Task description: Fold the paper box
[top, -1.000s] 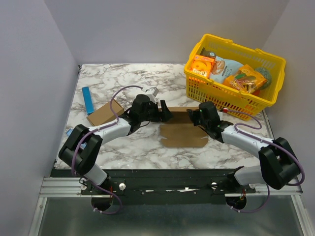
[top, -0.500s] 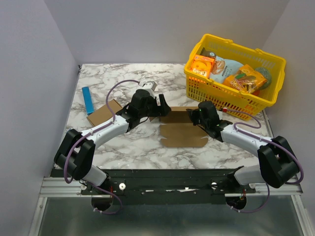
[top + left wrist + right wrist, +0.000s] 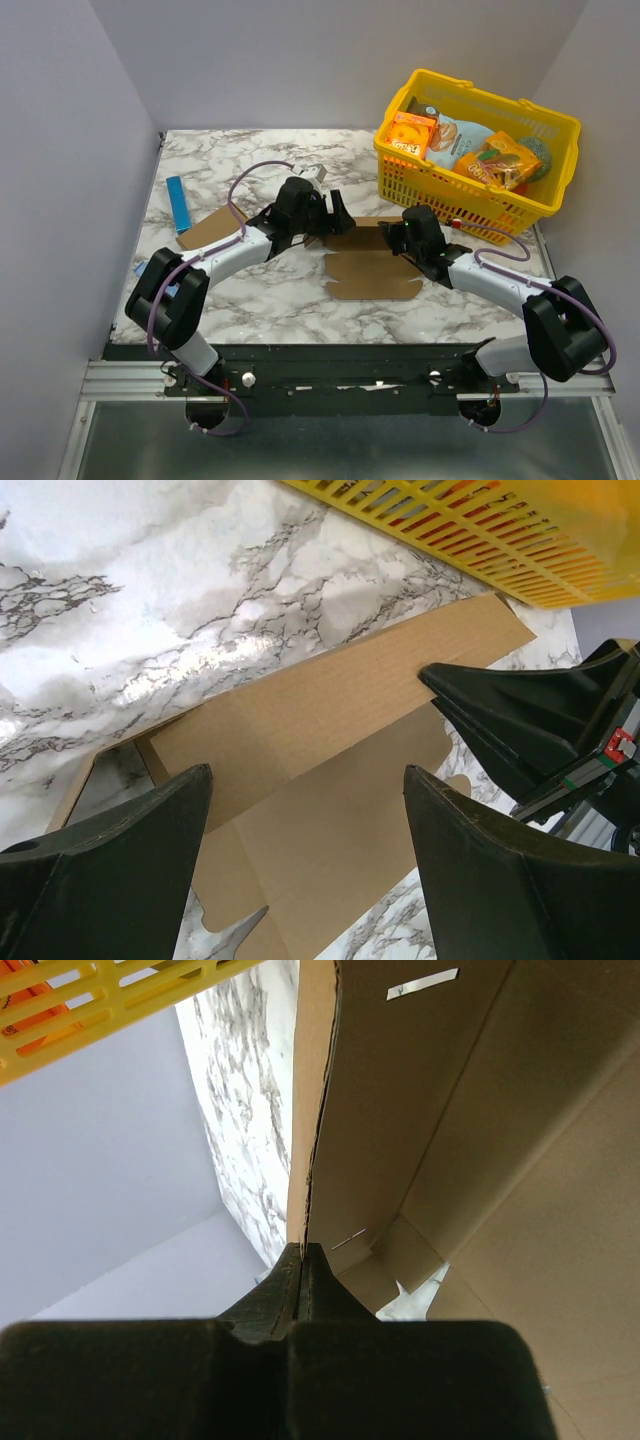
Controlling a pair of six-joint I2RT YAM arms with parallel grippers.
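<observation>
Marble tabletop (image 3: 250, 290) carries the paper box (image 3: 372, 270), an unfolded sheet at its middle, between both arms. The right gripper (image 3: 393, 234) is pinched tight on the sheet's far flap. The left gripper (image 3: 334, 216) hangs with fingers wide apart over the sheet's far left corner, nearer than half a second ago.

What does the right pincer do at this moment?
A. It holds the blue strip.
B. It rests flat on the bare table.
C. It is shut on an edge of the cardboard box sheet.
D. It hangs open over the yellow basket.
C: in the right wrist view, the right pincer is closed on the thin edge of a raised panel of the box.
</observation>
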